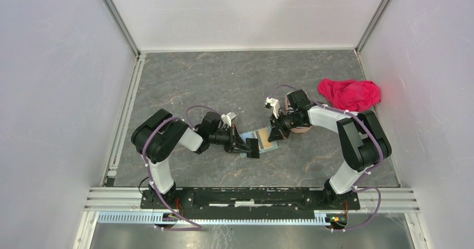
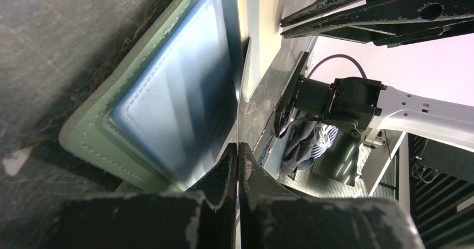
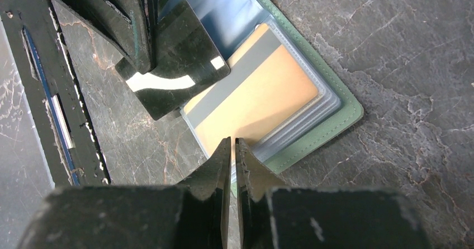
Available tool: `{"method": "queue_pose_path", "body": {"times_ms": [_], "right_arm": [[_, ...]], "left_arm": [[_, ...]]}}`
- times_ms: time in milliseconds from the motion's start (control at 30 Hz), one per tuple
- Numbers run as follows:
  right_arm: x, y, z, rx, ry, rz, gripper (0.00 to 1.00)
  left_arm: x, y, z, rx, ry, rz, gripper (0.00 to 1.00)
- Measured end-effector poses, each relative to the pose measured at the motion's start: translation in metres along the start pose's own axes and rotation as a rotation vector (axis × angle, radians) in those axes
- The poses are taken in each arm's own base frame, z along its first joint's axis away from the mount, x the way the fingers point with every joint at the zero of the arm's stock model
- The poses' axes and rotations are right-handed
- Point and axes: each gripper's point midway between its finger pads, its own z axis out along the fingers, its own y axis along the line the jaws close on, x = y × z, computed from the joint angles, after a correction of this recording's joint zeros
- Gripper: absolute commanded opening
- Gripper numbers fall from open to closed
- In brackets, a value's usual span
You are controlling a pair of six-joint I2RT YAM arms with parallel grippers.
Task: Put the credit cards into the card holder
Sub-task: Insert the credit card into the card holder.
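The sage-green card holder (image 1: pixel 267 139) lies open on the table between the arms. In the right wrist view its green rim (image 3: pixel 335 127) frames clear pockets, and a yellow-orange card (image 3: pixel 262 92) with a grey stripe sits in the top one. My right gripper (image 3: pixel 232 142) is shut on the near edge of that pocket. My left gripper (image 1: pixel 241 144) is shut on a dark grey card (image 1: pixel 252 148). That card (image 3: pixel 179 70) hangs tilted over the holder's open side, beside the orange card. In the left wrist view the left gripper (image 2: pixel 237 145) holds this card (image 2: pixel 239 114) edge-on next to the holder (image 2: pixel 89 127).
A red-pink cloth (image 1: pixel 349 93) lies at the back right near the wall. A pinkish-brown tray (image 1: pixel 302 129) peeks out under the right arm. White walls with metal rails close the table on three sides.
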Motion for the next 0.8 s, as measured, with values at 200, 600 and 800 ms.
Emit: {"method": "queue_pose_path", "body": {"times_ms": [200,600,800], "right_arm": [[-0.0002,0.0000,0.0000,0.000,0.000,0.000,0.12],[-0.0002,0.0000,0.0000,0.000,0.000,0.000,0.12],[-0.0002,0.0000,0.0000,0.000,0.000,0.000,0.12]], "left_arm": [[-0.0008,0.0007,-0.0023,-0.004,0.001,-0.018,0.02],[-0.0018,-0.0013,-0.0050,-0.002,0.001,-0.027,0.02],[-0.0014,-0.0004,-0.0030,0.008,0.010,-0.038,0.02]]}}
